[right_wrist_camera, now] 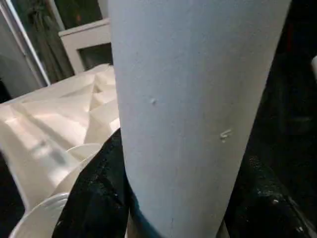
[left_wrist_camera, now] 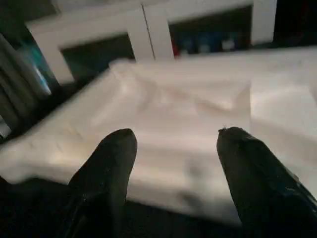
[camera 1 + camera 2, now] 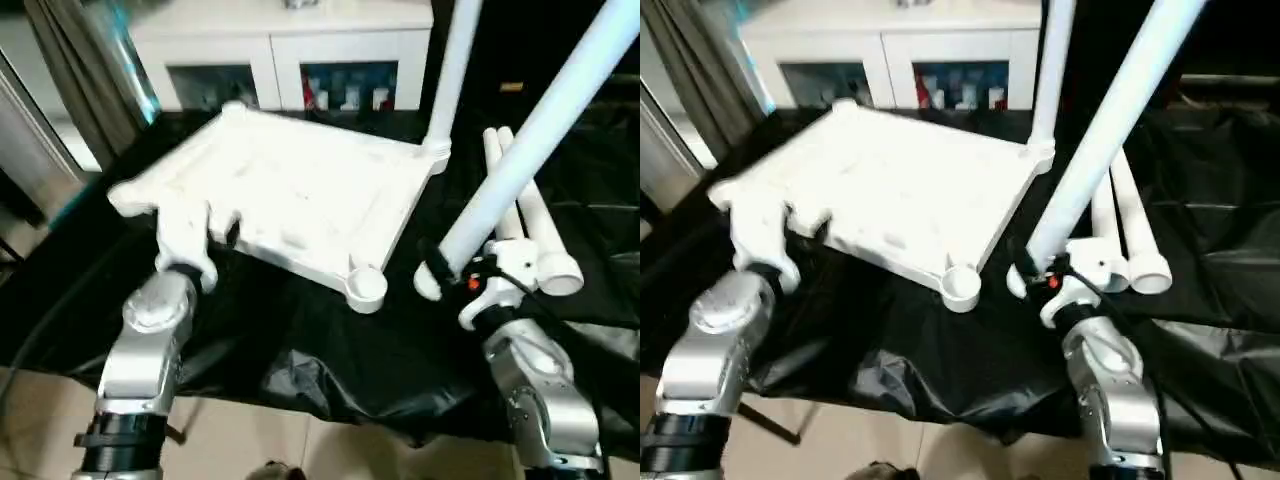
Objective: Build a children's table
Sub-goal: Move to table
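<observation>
White plastic tabletop (image 3: 285,195) lies underside up on the black-draped counter (image 3: 300,345), tilted, with one leg (image 3: 452,65) standing in its far right corner socket. The left end effector (image 2: 173,163) sits at the tabletop's near left edge, its black fingers (image 2: 106,168) spread apart. The right end effector (image 3: 450,272) is clamped on a second leg (image 3: 540,130), which slants up and away. Two more legs (image 3: 530,230) lie just beside it on the counter. Behind stands a white cabinet (image 3: 300,50) with glass doors.
</observation>
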